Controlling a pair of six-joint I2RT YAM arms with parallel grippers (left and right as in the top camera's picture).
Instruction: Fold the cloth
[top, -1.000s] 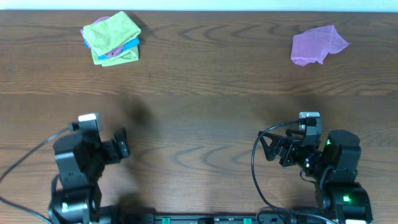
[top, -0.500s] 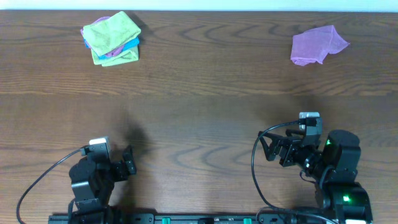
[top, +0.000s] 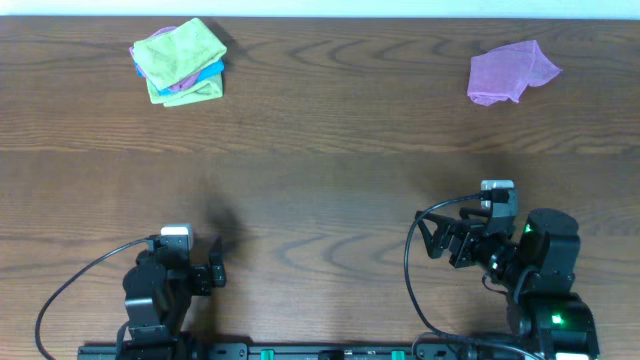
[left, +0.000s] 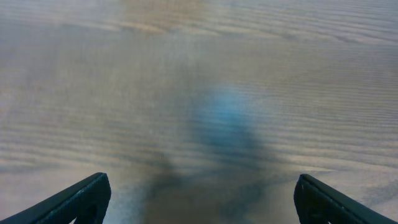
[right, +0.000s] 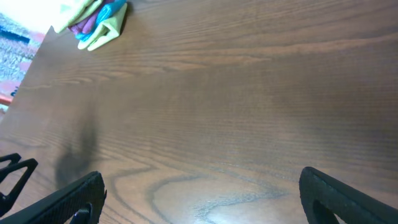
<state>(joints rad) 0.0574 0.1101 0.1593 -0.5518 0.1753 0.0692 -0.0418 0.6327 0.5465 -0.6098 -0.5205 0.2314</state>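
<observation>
The cloth (top: 178, 52) sits far to the left of the lilac cloth (top: 510, 72), folded small on top of a blue cloth (top: 208, 73). The folding looks done to me. The left gripper (left: 202, 199) and right gripper (right: 200, 186) hang well short of the lilac cloth, fingers wide apart and empty.

One left tool (left: 202, 196), one right tool (right: 200, 186), one lilac cloth (top: 510, 72), one cloth pile (top: 178, 62), one table (top: 330, 130).
</observation>
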